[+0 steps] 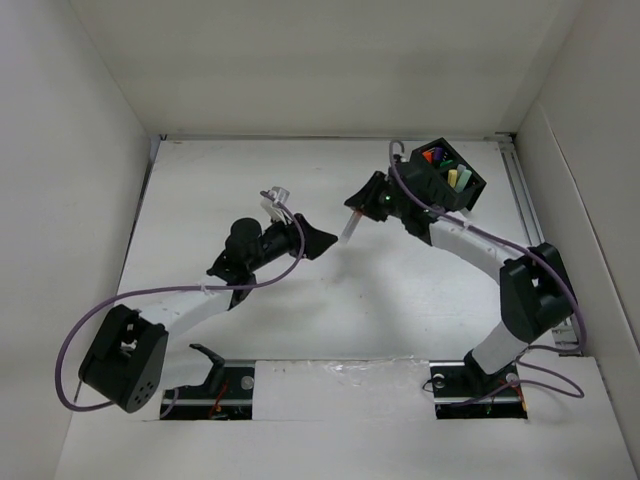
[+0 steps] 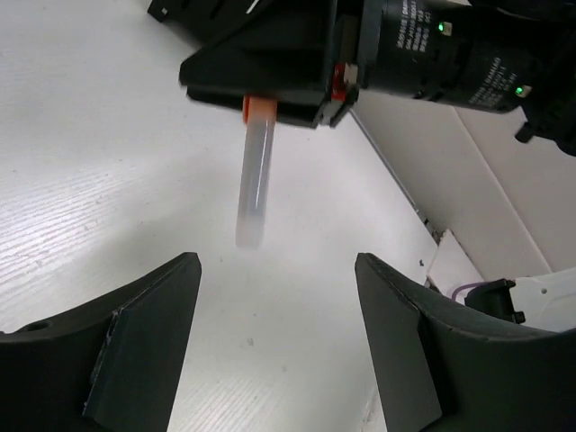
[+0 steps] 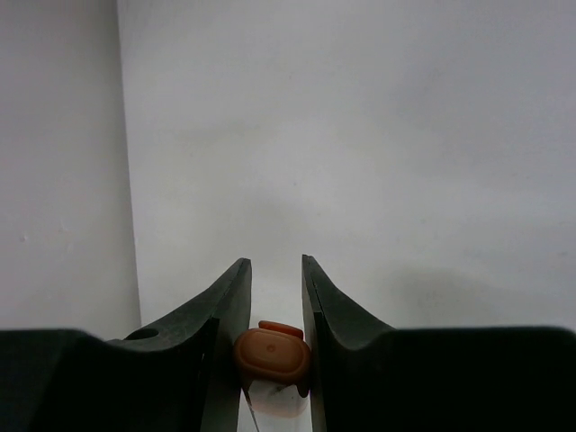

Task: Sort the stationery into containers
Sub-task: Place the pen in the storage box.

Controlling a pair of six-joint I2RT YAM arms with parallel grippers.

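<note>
My right gripper (image 1: 356, 212) is shut on the orange end of a marker (image 1: 348, 229) with a pale, whitish body that hangs down above the table's middle. In the right wrist view the orange end (image 3: 273, 353) sits pinched between the fingers (image 3: 317, 306). In the left wrist view the marker (image 2: 254, 180) points down from the right gripper (image 2: 270, 101). My left gripper (image 1: 322, 243) is open and empty, just left of the marker; it is wide apart in the left wrist view (image 2: 274, 306). The black two-compartment box (image 1: 470, 190) stands at the back right behind the right arm, with orange, green and yellow markers (image 1: 452, 178) in it.
White walls enclose the table on the left, back and right. A rail (image 1: 530, 210) runs along the right edge. A white connector and purple cable (image 1: 275, 197) stick up from the left wrist. The arm bases sit at the near edge.
</note>
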